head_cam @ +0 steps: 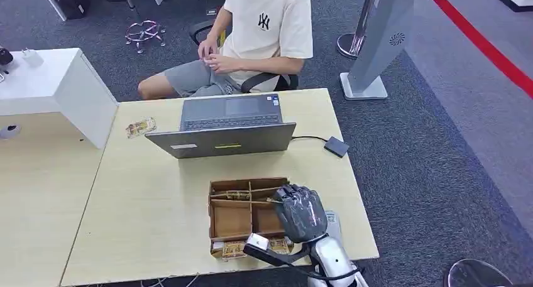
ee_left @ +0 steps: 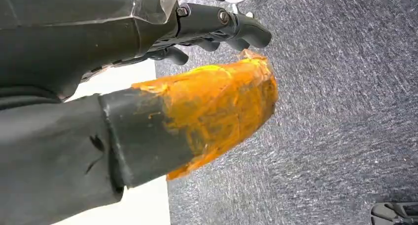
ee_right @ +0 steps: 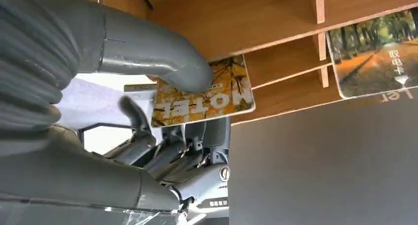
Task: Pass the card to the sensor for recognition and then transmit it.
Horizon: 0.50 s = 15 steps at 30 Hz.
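A pale wooden worktop fills the middle of the head view, and a shallow wooden box with dividers stands near its front edge; everything below is placed from that box.

Well to the left of the box and farther back, a small patterned card lies flat on the worktop near the far left corner. Directly behind the box, an open grey laptop sits with its lid tilted toward the robot. Beyond the laptop a person in a cream T-shirt and grey shorts sits on a chair, hands together in the lap.

The right hand hangs over the right side of the box, its dark fingers curled downward. In the right wrist view its thick grey thumb presses onto a hotel card printed with autumn trees — the card is pinched between thumb and fingers, just at the box's wooden edge. A second card of the same kind lies in a neighbouring compartment.

To the right of the box and behind it, a small dark sensor pad lies on the worktop, a cable running from it toward the laptop.

The left hand appears in the left wrist view above grey carpet, its thumb wrapped in orange tape; its fingers are stretched out and apart, holding nothing.
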Each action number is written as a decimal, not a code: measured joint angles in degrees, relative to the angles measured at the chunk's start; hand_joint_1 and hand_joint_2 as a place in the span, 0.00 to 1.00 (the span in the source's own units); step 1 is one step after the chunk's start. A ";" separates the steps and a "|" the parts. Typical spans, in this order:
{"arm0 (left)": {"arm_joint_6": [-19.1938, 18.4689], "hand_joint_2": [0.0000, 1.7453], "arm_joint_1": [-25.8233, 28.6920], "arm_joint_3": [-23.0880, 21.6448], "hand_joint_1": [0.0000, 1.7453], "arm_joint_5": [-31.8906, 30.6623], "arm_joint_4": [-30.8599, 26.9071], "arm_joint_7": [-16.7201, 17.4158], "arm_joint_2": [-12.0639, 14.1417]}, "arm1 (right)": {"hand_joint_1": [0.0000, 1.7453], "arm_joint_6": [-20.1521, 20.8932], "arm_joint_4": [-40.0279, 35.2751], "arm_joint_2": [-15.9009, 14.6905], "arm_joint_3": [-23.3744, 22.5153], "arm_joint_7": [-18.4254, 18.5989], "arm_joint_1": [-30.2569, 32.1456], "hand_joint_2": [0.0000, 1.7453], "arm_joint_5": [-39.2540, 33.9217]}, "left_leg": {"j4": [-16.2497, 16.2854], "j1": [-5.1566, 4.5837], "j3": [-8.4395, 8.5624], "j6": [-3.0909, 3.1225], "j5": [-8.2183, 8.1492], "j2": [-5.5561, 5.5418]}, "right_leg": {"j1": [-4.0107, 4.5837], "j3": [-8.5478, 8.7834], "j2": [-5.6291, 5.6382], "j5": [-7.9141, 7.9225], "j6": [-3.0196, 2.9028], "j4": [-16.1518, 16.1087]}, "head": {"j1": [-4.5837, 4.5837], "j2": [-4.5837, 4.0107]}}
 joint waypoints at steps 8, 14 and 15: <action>0.00 0.00 0.00 0.04 0.00 -0.07 0.00 0.00 0.02 | 1.00 -0.02 0.20 0.00 -0.57 -0.22 -0.23 1.00 -0.20 | 0.00 0.00 0.00 0.00 0.00 0.00 | 0.00 0.00 0.00 0.00 0.00 0.00 | 0.00 0.00; 0.00 0.00 0.00 0.04 0.00 -0.13 0.00 -0.15 0.09 | 1.00 -0.02 -0.24 0.13 -1.09 -1.53 -0.12 1.00 -1.73 | 0.00 0.00 0.00 0.00 0.00 0.00 | 0.00 0.00 0.00 0.00 0.00 0.00 | 0.00 0.00; 0.00 0.00 0.00 0.04 0.00 -0.13 0.00 -0.15 0.09 | 1.00 -0.02 -0.28 0.13 -1.14 -1.55 -0.11 1.00 -1.79 | 0.00 0.00 0.00 0.00 0.00 0.00 | 0.00 0.00 0.00 0.00 0.00 0.00 | 0.00 0.02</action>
